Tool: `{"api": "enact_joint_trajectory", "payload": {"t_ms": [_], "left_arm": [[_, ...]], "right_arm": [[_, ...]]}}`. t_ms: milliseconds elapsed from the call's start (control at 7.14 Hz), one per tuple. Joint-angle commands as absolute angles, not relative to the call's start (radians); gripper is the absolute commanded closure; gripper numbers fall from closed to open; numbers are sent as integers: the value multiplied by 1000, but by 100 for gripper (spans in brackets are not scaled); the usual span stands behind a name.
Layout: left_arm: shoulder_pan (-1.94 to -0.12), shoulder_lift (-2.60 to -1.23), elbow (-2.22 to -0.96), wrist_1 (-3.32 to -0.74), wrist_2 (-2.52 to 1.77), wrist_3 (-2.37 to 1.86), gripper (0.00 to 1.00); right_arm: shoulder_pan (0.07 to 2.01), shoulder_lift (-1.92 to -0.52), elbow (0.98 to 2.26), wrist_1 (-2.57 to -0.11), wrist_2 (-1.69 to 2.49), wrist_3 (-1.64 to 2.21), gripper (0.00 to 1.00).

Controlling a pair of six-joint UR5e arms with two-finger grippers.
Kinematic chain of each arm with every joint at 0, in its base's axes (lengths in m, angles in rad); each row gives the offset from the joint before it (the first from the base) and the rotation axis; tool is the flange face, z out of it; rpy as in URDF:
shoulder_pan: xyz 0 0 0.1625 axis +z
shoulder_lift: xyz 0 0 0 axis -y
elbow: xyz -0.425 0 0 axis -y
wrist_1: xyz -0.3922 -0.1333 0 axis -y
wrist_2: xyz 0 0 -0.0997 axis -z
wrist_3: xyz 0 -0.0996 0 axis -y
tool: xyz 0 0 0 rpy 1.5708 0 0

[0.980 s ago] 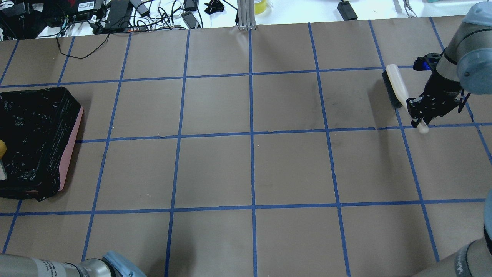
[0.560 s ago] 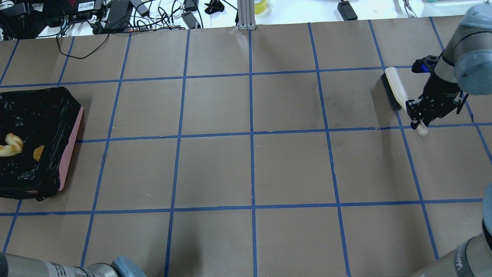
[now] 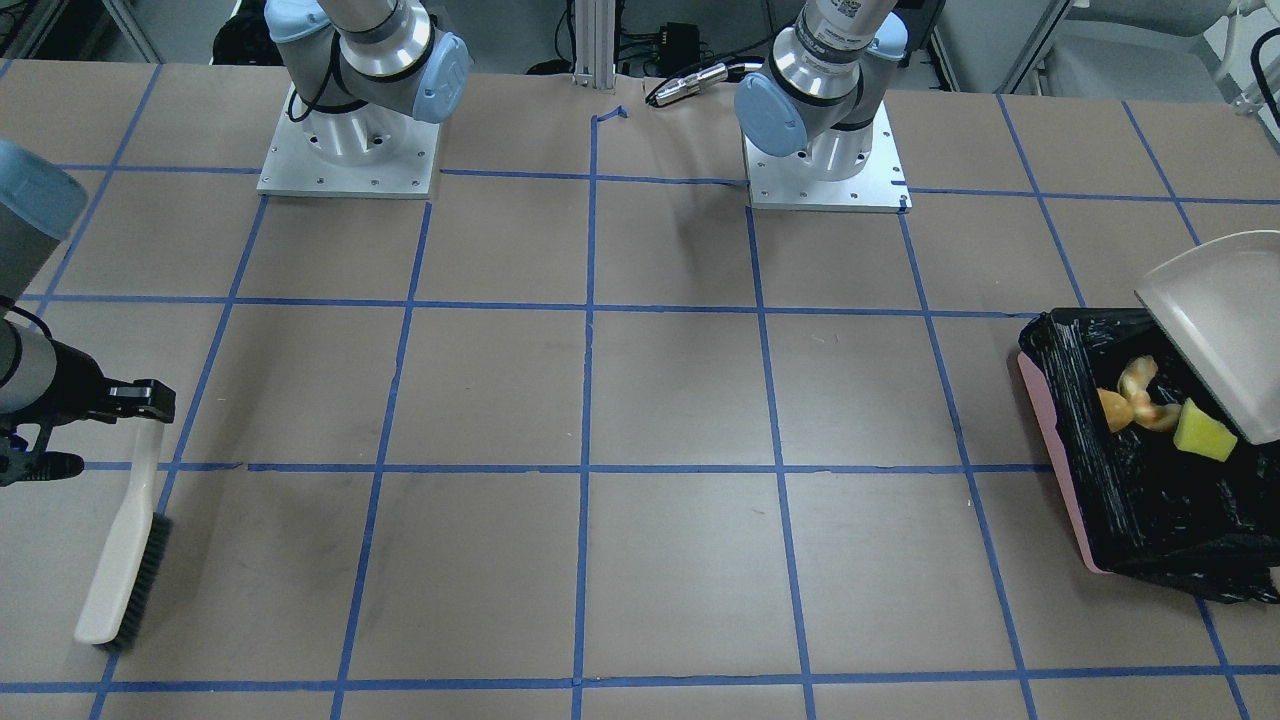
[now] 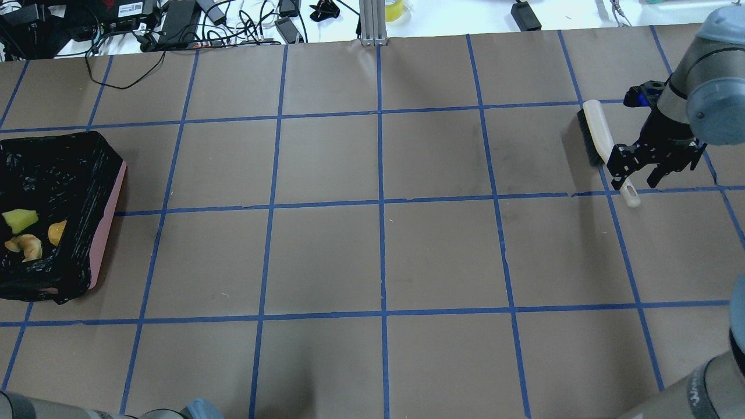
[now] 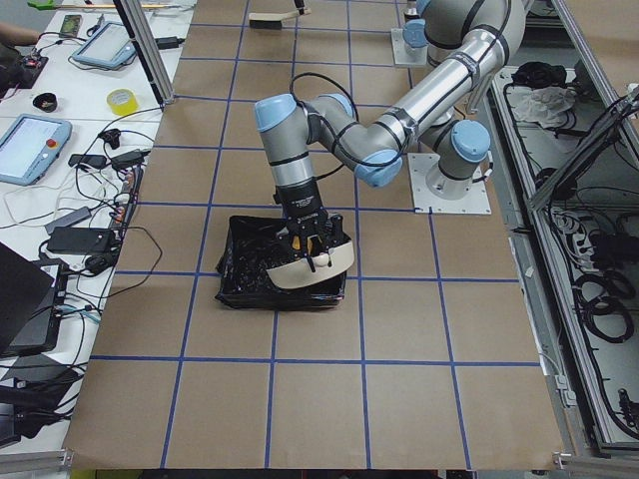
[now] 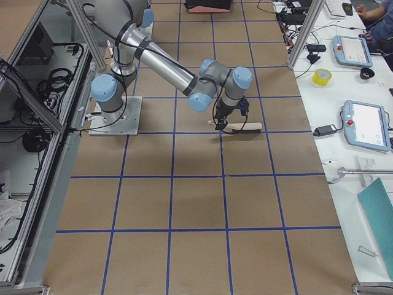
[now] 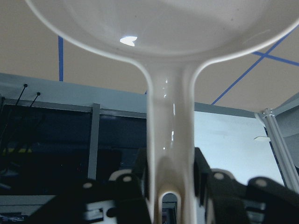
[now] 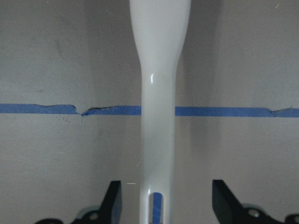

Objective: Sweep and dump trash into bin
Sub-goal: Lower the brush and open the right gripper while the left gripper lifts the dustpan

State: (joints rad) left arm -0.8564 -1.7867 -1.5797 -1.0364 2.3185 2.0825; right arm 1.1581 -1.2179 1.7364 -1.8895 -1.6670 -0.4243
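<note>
Held dustpan [image 3: 1215, 320] over bin [image 3: 1047, 435], cut off at frame edge.
Pinched its handle with left pincer [image 7: 170, 177]; spread right pincer [image 8: 167, 200] either side of brush [image 4: 596, 131] handle.

I count one lump [image 4: 56, 233], one croissant [image 4: 27, 245] and one sponge wedge [image 4: 20, 220], three in all; one bin [image 4: 108, 218], one dustpan [image 3: 1215, 320], one brush [image 3: 125, 545].
</note>
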Motion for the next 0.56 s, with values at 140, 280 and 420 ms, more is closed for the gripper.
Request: {"api": "enact_joint_trajectory", "payload": {"t_ms": [140,280,420], "left_arm": [[-859,-1780,-1559,-996,2312,2173,100],[-853,-1773,-1524,-1012,2222,2210,100],[-853,-1757,-1513,-1082,2075,2229,100]], "right_arm": [[1161,-1256,1723,-1878,-1667,-420,0],[1169,-1320,1723,-1868,-1667,-420,0],[1175,-1412,1720,-1805,-1664,-420,0]]}}
